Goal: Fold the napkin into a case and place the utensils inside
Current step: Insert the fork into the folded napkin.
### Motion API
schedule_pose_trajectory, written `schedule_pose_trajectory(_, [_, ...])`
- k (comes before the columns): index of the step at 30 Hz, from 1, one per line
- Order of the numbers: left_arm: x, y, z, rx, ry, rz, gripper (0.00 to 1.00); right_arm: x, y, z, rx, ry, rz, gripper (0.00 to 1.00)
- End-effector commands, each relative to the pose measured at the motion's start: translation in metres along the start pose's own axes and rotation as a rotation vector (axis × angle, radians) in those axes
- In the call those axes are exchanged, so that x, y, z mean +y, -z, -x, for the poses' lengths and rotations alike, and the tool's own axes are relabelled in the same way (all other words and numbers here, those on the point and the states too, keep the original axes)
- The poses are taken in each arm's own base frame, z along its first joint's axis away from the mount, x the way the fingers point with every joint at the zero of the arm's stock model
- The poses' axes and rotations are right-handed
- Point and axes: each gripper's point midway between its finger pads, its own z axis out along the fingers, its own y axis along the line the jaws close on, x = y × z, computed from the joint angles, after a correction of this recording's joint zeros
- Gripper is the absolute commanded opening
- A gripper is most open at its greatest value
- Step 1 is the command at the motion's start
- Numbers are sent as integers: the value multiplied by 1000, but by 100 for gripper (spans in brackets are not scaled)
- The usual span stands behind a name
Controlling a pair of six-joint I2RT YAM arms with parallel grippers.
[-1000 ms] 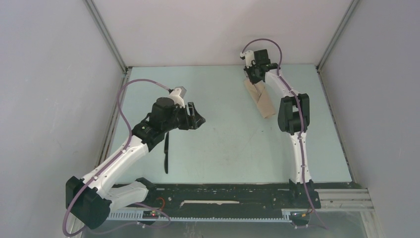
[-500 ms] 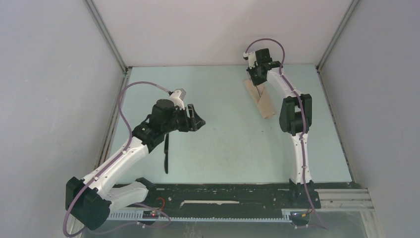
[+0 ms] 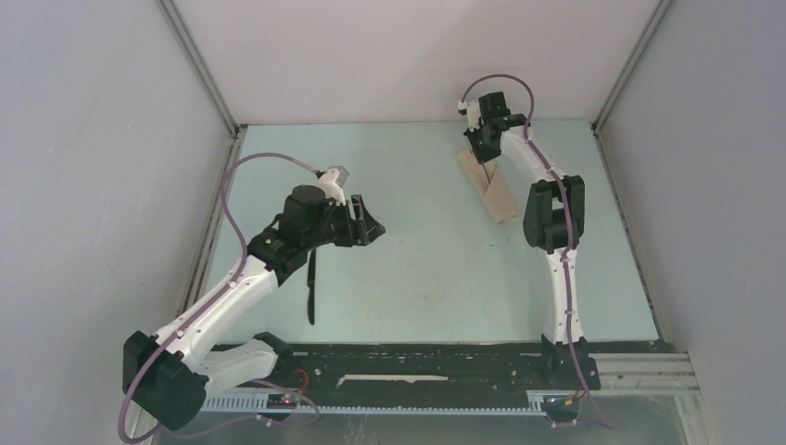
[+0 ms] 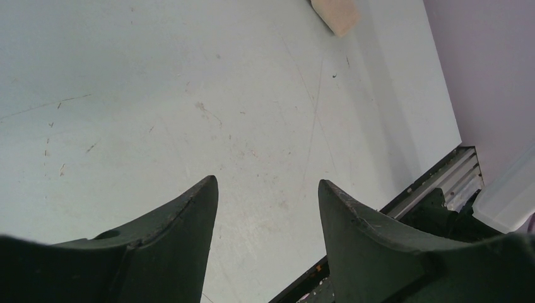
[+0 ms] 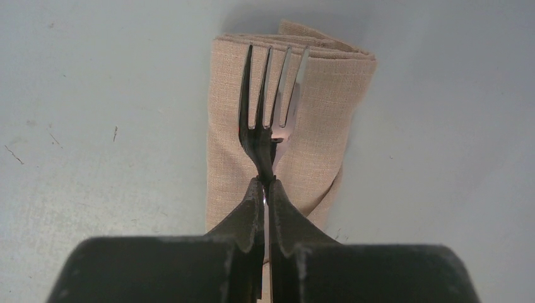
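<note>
In the last 1 second your right gripper (image 5: 265, 189) shifts slightly away from the far wall; the left arm does not move. The right gripper is clamped on the fork (image 5: 268, 95), whose tines reach over the far end of the case (image 5: 315, 126), so insertion looks nearly done. Your right arm is stretched far forward. Your left gripper (image 4: 268, 189) hovers wide and empty, with the knife (image 3: 311, 292) lying on the table beneath that arm.

Lab test cell, grey panel walls (image 3: 93, 139)
</note>
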Motion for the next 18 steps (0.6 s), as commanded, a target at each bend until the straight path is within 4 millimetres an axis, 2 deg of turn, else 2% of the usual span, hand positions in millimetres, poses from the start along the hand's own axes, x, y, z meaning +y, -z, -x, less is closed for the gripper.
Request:
schedule_pose_trajectory(1, [-6,3,6,-33,4,-37,66,-12,26,7,-10,-27,-29,0])
schedule_pose_trajectory(6, [-6,2,5,-30,6,-40,66,-9,21,-4,41,-19,-15,0])
schedule_pose_trajectory(10, [-6,1,4,-24,8,-45,66,-14,16,-14,87,0,-54,0])
schedule_pose_trajectory(18, [-6,-3,1,-8,20,-54,66,-12,12,-23,142,40,-79,0])
